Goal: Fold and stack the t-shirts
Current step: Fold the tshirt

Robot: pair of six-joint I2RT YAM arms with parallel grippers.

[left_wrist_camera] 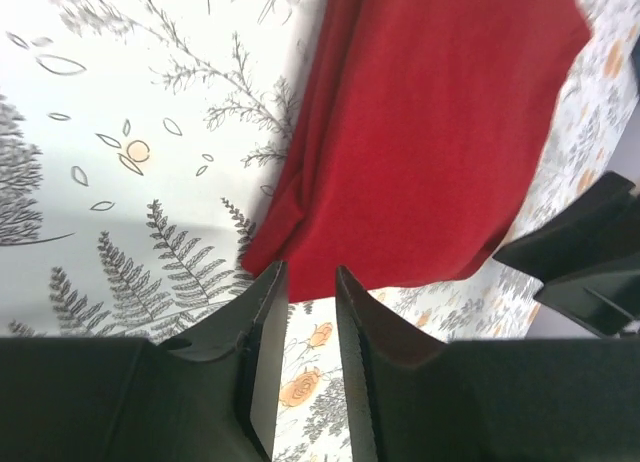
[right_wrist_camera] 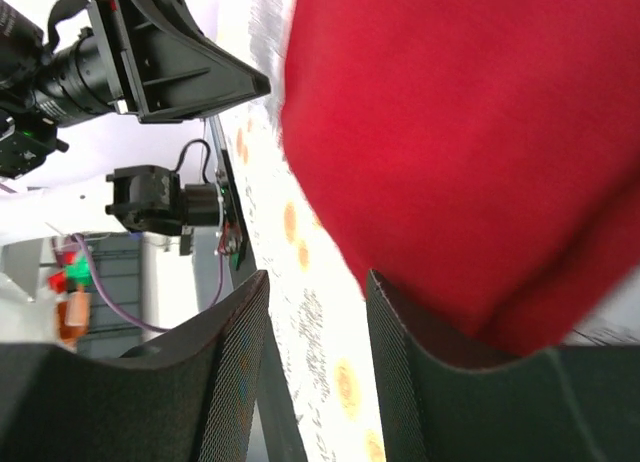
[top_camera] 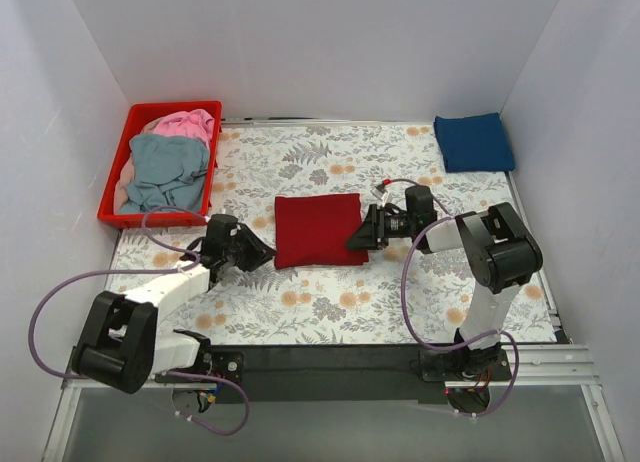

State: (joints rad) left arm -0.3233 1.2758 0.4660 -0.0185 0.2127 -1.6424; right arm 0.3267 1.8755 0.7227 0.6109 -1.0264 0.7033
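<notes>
Folded dark red cloth t-shirt [top_camera: 317, 230] lies mid floral-print tabletop [top_camera: 330, 312], between both grippers. Left gripper [left_wrist_camera: 310, 272] narrowly parted, empty; right gripper [right_wrist_camera: 318, 277] wider, empty. Risk: pinching just the top layer could unfold it.

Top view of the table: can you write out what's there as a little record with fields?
dark red t-shirt: folded flat, mid-table
navy t-shirt: folded, far right corner
red basket: far left, holds crumpled grey-blue t-shirt and pink t-shirt
left gripper: slightly open, empty, by the red shirt's left edge
right gripper: open, empty, by its right edge
</notes>
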